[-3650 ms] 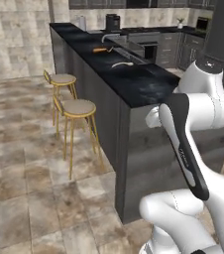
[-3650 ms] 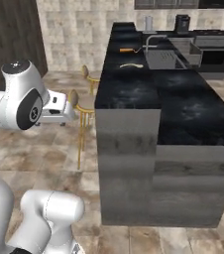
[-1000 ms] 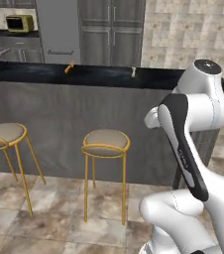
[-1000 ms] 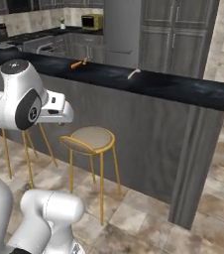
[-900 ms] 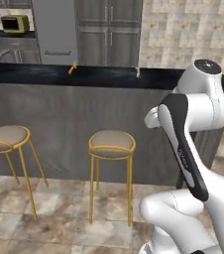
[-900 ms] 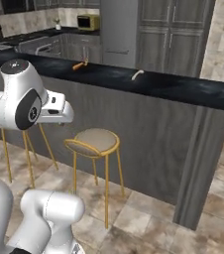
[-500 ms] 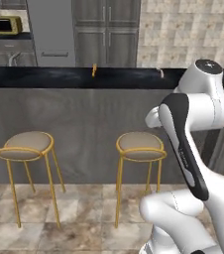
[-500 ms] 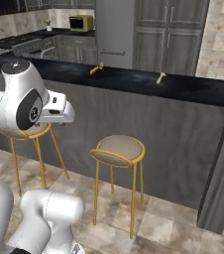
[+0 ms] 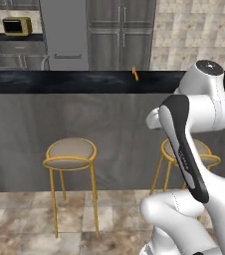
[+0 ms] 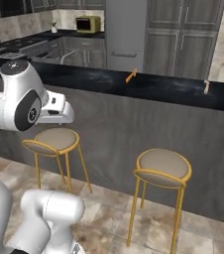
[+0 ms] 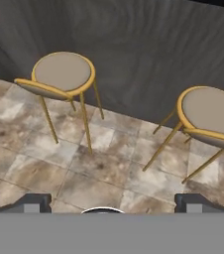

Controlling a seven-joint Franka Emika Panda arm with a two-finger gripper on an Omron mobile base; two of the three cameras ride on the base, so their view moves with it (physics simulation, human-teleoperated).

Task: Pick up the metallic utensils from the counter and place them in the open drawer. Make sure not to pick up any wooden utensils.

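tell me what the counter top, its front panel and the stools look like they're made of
Counter top: glossy black stone, likely marble, with faint pale veining and sheen.
Front panel: matte grey wood or laminate, with swirling grain lines.
Stools: thin yellow metal-looking frames, possibly brass; flat beige seats, material unclear.

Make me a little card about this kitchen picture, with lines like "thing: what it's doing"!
counter: long, black, glossy top, grey front
orange utensil: lying on the counter
tan utensil: lying on the counter, farther right in the right base view
stools: two, gold legs, standing on the floor by the counter's front
gripper: open, holding nothing, pointing down at the tiled floor near the stools
microwave: yellow, on the back counter
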